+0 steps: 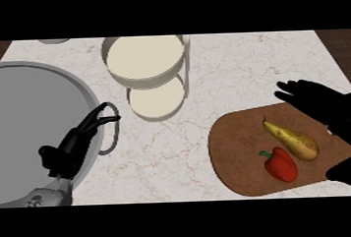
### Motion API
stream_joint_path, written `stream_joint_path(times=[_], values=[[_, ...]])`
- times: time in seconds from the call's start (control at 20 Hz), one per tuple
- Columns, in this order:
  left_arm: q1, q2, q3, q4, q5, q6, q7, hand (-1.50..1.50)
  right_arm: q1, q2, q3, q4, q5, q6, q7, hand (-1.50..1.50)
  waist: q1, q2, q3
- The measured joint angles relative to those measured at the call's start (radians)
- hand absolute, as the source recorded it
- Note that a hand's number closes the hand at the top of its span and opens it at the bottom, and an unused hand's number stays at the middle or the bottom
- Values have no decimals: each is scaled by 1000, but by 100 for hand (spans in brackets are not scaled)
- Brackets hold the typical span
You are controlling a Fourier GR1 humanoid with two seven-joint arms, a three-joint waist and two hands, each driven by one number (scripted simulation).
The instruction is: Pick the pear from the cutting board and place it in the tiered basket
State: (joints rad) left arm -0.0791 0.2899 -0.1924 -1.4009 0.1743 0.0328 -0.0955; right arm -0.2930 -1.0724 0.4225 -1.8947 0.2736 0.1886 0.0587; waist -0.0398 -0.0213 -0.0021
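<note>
You are looking down on a pale marbled counter (pixel 228 69) that fills most of the view. The largest thing on it is a big grey pan or pot (pixel 26 125) at the left, its rim curving from the far left toward the near edge, with a small loop handle (pixel 110 135) on its right side. Next in size is the brown cutting board (pixel 242 157) at the near right, rounded at its corners. Far of centre stands the tiered basket (pixel 146 60), seen from above as two cream round trays with grey wire rims, the upper and larger one partly covering the smaller one nearer you. Your right hand (pixel 323 103) sits at the right, above the far right corner of the board, its dark fingers straight and spread, pointing left and holding nothing; its thumb shows near the board's near right corner. Your left hand (pixel 70 146) lies over the pan's right rim with fingers relaxed and stretched toward the handle, gripping nothing. The pear (pixel 292 140) lies on the board's right half, stem end pointing far and left, just left of the right hand and not touched by it. A red bell pepper (pixel 282 165) lies just beside the pear on its near left side.
</note>
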Motion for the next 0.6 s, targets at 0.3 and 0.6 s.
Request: stream_joint_path(times=[0.3, 0.6], values=[[-3, -12, 3, 10, -8, -17, -25, 0, 62, -104, 36, -241, 65, 131, 243, -150, 8, 6, 5], [-34, -32, 15, 36, -18, -40, -20, 0, 125, -56, 42, -377, 129, 206, 434, -150, 27, 13, 8]])
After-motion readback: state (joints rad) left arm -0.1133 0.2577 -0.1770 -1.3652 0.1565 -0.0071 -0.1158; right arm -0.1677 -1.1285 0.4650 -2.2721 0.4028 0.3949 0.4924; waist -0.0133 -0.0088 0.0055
